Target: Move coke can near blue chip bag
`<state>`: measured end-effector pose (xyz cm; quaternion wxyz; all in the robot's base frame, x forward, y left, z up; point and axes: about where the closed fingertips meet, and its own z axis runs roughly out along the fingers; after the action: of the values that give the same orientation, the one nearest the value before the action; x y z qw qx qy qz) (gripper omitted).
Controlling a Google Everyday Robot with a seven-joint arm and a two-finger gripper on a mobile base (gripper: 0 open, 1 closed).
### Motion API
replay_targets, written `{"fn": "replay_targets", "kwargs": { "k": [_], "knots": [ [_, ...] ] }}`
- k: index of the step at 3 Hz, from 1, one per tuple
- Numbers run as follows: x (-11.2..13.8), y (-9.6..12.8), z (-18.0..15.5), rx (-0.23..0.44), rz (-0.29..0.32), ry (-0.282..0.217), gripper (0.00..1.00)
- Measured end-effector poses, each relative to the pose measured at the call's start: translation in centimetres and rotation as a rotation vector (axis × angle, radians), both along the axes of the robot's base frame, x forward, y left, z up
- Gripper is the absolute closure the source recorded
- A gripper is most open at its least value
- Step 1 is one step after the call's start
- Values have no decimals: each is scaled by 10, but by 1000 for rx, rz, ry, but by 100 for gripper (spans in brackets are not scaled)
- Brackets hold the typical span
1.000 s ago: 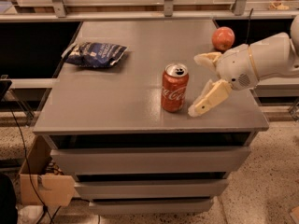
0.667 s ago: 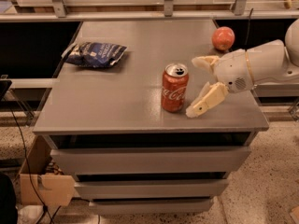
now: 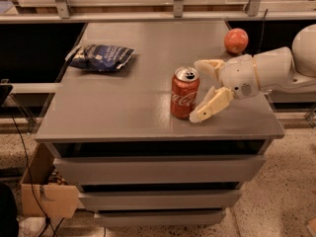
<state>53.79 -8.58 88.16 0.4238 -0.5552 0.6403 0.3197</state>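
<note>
Camera view, Coca-Cola coke can (image 3: 185, 94), spread claw (image 3: 200, 90) beside

The end effector (image 3: 199, 91) sits just right of the coke can (image 3: 184, 94), blue chip bag (image 3: 101, 57) back-left.

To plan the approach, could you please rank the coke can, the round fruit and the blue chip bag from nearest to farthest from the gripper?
The gripper is open over the right front of the table.
1. The coke can, just to its left, at the fingertips.
2. The round fruit, behind it at the right rear.
3. The blue chip bag, far across at the left rear.
</note>
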Motion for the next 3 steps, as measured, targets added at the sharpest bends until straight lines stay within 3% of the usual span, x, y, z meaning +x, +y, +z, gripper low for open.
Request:
{"fn": "replay_targets", "kwargs": {
  "k": [1,3],
  "knots": [
    [-1,8,0,26,17,1,16],
    [-3,15,-4,51,41,12,62]
  ]
}}
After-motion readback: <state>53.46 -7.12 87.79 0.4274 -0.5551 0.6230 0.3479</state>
